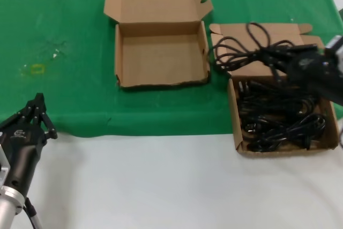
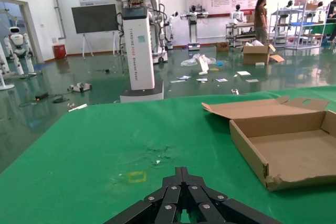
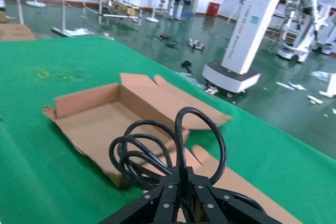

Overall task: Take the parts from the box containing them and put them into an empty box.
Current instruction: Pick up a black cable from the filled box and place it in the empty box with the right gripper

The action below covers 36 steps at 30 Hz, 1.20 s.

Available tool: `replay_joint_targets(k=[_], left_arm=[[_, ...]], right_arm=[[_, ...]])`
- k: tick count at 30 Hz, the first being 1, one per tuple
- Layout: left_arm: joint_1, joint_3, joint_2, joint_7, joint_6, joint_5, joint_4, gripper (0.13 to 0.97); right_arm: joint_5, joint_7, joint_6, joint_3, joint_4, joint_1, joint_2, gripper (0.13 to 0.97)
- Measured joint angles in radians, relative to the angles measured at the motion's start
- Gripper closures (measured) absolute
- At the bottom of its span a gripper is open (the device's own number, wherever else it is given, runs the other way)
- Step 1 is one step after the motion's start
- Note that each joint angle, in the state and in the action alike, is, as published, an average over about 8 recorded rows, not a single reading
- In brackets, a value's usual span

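Several black power cords (image 1: 278,116) lie coiled in the cardboard box (image 1: 238,132) on the right. My right gripper (image 1: 263,54) is over that box's far end, shut on one cord (image 1: 236,46) whose loops hang out toward the left; they also show in the right wrist view (image 3: 152,150) ahead of the gripper (image 3: 184,174). The other cardboard box (image 1: 161,81), open and empty, stands in the middle of the green cloth and also shows in the left wrist view (image 2: 252,145) and the right wrist view (image 3: 79,100). My left gripper (image 1: 37,100) is shut and empty at the front left.
A green cloth (image 1: 64,25) covers the far part of the table, with a small yellow mark (image 1: 37,69) at the left. The near part is white table top (image 1: 161,186). The empty box's lid (image 1: 155,1) lies folded back.
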Motion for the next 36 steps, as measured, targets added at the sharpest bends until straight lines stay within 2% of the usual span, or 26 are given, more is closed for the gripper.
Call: replay_joint_targets(k=[8, 19, 29, 36], left_arm=[[0.0, 0.0, 0.0, -0.001, 0.0, 0.0, 0.0, 0.953], [0.0, 0.0, 0.0, 0.0, 0.0, 0.0, 0.0, 0.953], [0.0, 0.0, 0.0, 0.0, 0.0, 0.0, 0.0, 0.953], [0.0, 0.0, 0.0, 0.0, 0.0, 0.0, 0.0, 0.953]], right_arm=[[-0.001, -0.091, -0.03, -0.047, -0.158, 0.133, -0.138, 0.923], [0.038, -0.327, -0.093, -0.061, -0.506, 0.344, -0.36, 0.923], [0.093, -0.587, -0.149, -0.005, -0.881, 0.529, -0.527, 0.923], [0.136, -0.769, -0.181, 0.061, -1.145, 0.647, -0.603, 0.923]])
